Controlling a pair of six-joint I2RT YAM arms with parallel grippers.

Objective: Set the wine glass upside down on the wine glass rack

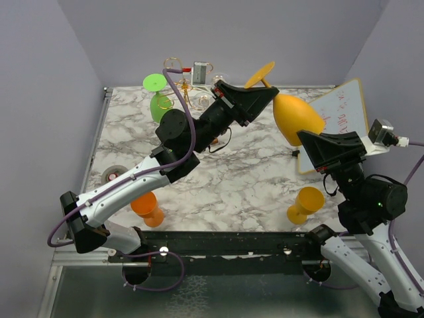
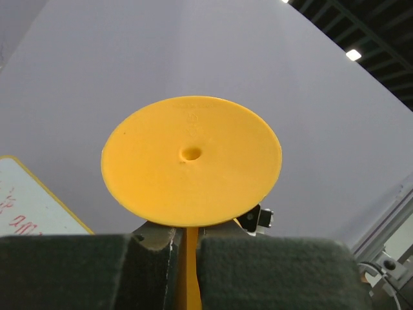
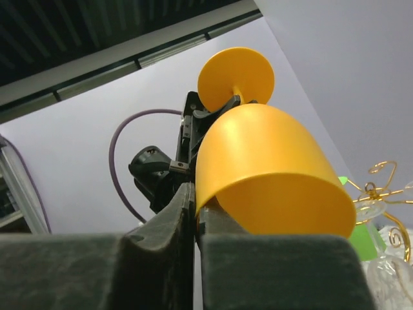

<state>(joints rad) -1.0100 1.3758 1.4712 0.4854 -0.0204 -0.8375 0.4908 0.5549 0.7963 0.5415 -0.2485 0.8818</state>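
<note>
The wine glass [image 1: 298, 116], yellow-orange plastic, hangs in the air above the far half of the desk [image 1: 252, 179], held between the two arms. It is tilted on its side: the flat round foot points up and toward the far wall, and the bowl's open mouth faces down toward the right arm. It touches neither the desk nor the rack.

The left pincer [image 1: 268, 93] is clamped narrow on the stem just under the foot. In the left wrist view the stem runs down between the two pads of that pincer [image 2: 187, 242], with the foot's disc [image 2: 191, 161] spread above them. The right pincer [image 1: 303, 136] meets the bowl at its rim. In the right wrist view its jaws stand nearly together [image 3: 195, 213], with the thin wall of the bowl [image 3: 264, 168] pinched between them.

The wine glass rack [image 1: 185, 89] stands at the far edge of the desk, left of the held glass and apart from it, partly hidden behind the left arm; its gold scrolls [image 3: 381, 187] show in the right wrist view. A green glass [image 1: 158, 99] hangs on its left side, foot up.

An orange glass [image 1: 149, 209] sits near the left arm's base, a yellow glass [image 1: 305, 204] near the right arm's. A whiteboard [image 1: 344, 106] with red writing leans at the right edge.
</note>
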